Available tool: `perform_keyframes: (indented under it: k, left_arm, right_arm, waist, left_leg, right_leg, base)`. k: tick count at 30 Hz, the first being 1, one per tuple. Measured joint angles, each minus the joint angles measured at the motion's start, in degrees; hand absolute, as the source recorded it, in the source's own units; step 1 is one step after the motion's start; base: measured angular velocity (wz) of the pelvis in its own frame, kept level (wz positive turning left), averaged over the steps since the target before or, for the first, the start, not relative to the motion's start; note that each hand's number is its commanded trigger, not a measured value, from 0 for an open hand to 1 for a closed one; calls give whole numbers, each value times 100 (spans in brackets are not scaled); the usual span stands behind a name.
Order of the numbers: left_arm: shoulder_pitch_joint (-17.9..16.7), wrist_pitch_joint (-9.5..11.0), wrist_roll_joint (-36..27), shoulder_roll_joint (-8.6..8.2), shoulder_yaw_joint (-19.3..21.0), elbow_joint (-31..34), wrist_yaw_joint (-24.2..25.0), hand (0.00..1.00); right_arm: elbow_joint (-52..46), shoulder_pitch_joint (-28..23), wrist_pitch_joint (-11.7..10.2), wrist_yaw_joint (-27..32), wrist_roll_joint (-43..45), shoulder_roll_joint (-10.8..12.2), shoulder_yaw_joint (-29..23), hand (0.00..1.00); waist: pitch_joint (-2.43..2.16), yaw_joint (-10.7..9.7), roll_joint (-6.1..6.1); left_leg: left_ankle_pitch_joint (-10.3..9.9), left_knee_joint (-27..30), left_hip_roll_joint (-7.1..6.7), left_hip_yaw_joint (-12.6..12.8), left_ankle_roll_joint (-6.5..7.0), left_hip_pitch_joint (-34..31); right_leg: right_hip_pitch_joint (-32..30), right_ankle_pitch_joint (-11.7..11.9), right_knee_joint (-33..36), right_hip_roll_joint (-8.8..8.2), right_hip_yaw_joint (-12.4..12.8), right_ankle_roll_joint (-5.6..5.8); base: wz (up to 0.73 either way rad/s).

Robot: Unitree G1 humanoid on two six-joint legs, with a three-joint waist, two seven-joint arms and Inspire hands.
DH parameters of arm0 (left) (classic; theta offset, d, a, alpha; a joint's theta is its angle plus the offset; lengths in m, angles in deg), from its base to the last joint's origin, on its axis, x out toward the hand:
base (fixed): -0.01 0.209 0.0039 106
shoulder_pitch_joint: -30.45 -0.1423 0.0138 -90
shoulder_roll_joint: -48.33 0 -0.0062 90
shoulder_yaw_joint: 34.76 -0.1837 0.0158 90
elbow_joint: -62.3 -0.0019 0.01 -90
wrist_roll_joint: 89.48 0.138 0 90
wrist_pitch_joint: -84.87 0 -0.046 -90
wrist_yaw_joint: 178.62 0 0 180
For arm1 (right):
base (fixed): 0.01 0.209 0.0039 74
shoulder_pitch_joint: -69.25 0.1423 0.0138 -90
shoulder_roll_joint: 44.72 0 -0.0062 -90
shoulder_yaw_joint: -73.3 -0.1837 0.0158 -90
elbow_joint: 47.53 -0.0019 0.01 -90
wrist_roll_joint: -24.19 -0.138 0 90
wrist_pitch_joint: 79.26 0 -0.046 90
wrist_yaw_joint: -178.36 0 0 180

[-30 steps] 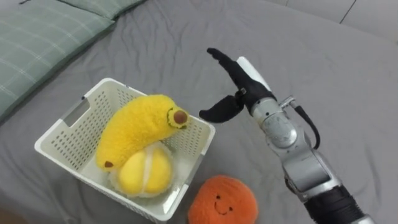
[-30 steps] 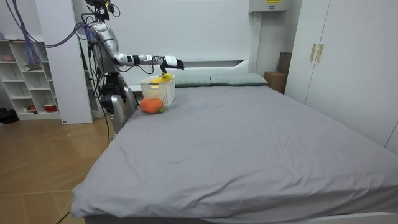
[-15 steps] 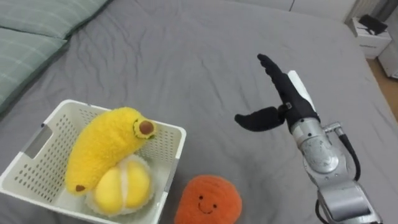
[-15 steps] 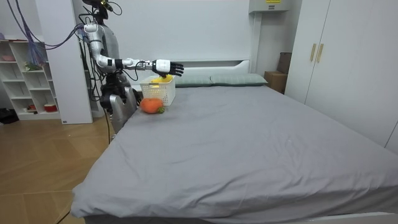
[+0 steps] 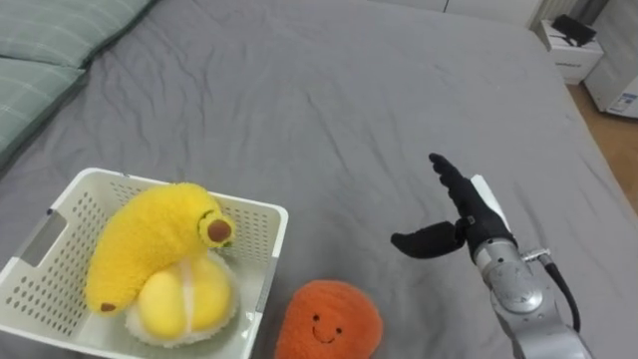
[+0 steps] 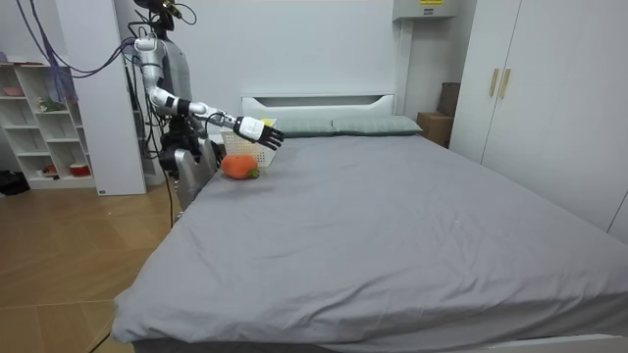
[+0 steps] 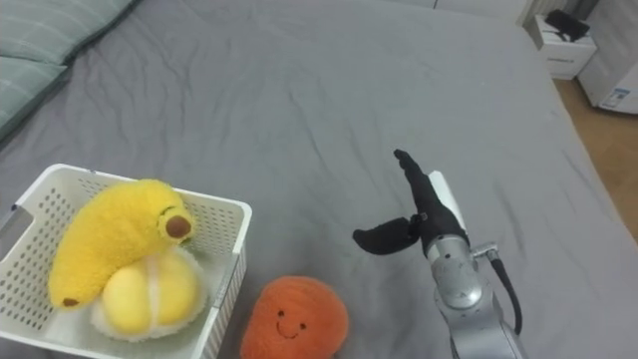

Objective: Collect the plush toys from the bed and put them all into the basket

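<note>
A white slatted basket [image 5: 261,231] [image 7: 227,224] sits on the grey bed at the lower left. In it lie a yellow plush banana [image 5: 150,241] [image 7: 108,233] and, under that, a round yellow plush [image 5: 182,300] [image 7: 146,291]. An orange round plush with a smiling face [image 5: 329,319] [image 7: 293,318] lies on the sheet just right of the basket. My right hand [image 5: 469,212] [image 7: 426,217] hovers open above the sheet, to the right of the orange plush and apart from it, with nothing in it. In the room view I stand at the bed's head corner with this arm [image 6: 257,129] stretched over the bed.
Green checked pillows [image 5: 55,40] [image 7: 30,45] lie at the upper left. Wide bare grey sheet [image 5: 329,90] spreads beyond the basket. A white bedside unit [image 5: 568,45] and wooden floor show past the bed's right edge. A shelf [image 6: 39,127] stands behind me.
My right hand has drawn back from beside the basket, moving right and down, still open. The view itself has shifted to the right across the bed.
</note>
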Motion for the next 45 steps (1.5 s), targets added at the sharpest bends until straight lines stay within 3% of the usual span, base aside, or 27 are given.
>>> perform_keyframes:
  k: [4, 11, 13, 23, 25, 31, 32, 33, 34, 35, 36, 37, 45]
  left_arm:
    - [0, 14, 2, -45, 1, 0, -33, 0]
    - [-18, 16, -65, -46, -107, 59, -119, 0]
    - [-10, 18, -120, -46, -178, 64, -133, 0]
    - [3, 114, -154, -42, -430, 74, -206, 0]
    - [9, 139, -157, -40, -444, 78, -199, 0]
    - [45, 216, -156, -66, -543, 5, -132, 0]
    - [45, 226, -156, -67, -543, 5, -122, 0]
    - [42, 228, -155, -68, -542, 6, -112, 0]
    - [33, 228, -155, -68, -542, 5, -104, 0]
    - [26, 228, -155, -69, -542, 5, -99, 0]
    - [20, 228, -155, -71, -542, 5, -94, 0]
    - [21, 228, -158, -71, -542, 6, -89, 0]
    - [20, 228, -151, -70, -544, 6, -80, 0]
  right_arm:
    - [150, -111, 4, -167, 37, 153, 19, 0]
    - [427, -159, 5, -566, 427, 239, 576, 0]
    - [777, -157, 44, -705, 652, 358, 631, 0]
    - [1258, -97, 64, -1160, 760, 435, 842, 0]
    - [1470, -67, 65, -1207, 772, 441, 915, 0]
    - [1618, -52, 67, -1408, 800, 463, 1123, 0]
    - [1619, -50, 67, -1409, 811, 463, 1123, 3]
    - [1619, -35, 67, -1412, 813, 463, 1122, 13]
    - [1618, -10, 67, -1434, 812, 463, 1123, 30]
    - [1619, 0, 67, -1456, 813, 463, 1123, 58]
    - [1618, 7, 68, -1476, 813, 463, 1123, 75]
    - [1617, 11, 68, -1497, 816, 464, 1123, 100]
    - [1614, 99, 67, -1509, 977, 557, 1122, 100]
  waist:
    - [14, 10, 24]
    - [-2, 33, -1]
    - [2, 143, 6]
    - [13, 311, -23]
    - [-2, 329, -48]
    - [50, 491, -51]
    - [58, 497, -59]
    - [74, 509, -78]
    - [81, 514, -87]
    - [81, 514, -89]
    - [81, 514, -90]
    - [79, 518, -93]
    - [67, 518, -109]
  left_leg:
    - [-6, -7, 2, -6, 2, -6]
    - [-7, 1, -2, -23, 4, -1]
    - [-6, 0, -1, -26, 4, -4]
    - [-7, 0, -9, -56, 5, -29]
    - [-7, 1, -10, -86, 5, -48]
    - [-8, -2, -9, -117, 3, -70]
    - [-8, -1, -9, -120, 3, -71]
    - [-8, 1, -9, -125, 3, -78]
    - [-8, 4, -10, -132, 3, -87]
    - [-9, 5, -11, -135, 2, -91]
    - [-10, 5, -12, -139, 2, -95]
    - [-11, 6, -12, -143, 2, -99]
    - [-12, 6, -12, -151, 1, -110]
  right_leg:
    - [-4, -3, 0, 2, 4, 4]
    - [4, -3, -4, 2, 1, 5]
    - [-2, -3, 1, 2, 3, 5]
    - [2, -5, -41, 0, -39, 7]
    - [11, -4, -70, 1, -74, 8]
    - [9, -4, -75, -2, -133, 8]
    - [9, -4, -75, -3, -134, 8]
    - [9, -4, -75, -3, -136, 7]
    - [7, -4, -76, -2, -138, 7]
    - [6, -4, -76, -2, -139, 8]
    - [5, -4, -78, 0, -141, 8]
    - [3, -4, -83, 0, -143, 8]
    - [-5, -4, -93, 0, -149, 8]
  base:
    - [0]
    - [0]
    - [0]
    - [1]
    - [10]
    - [2]
    - [0]
    - [0]
    - [0]
    - [0]
    - [0]
    - [0]
    - [0]
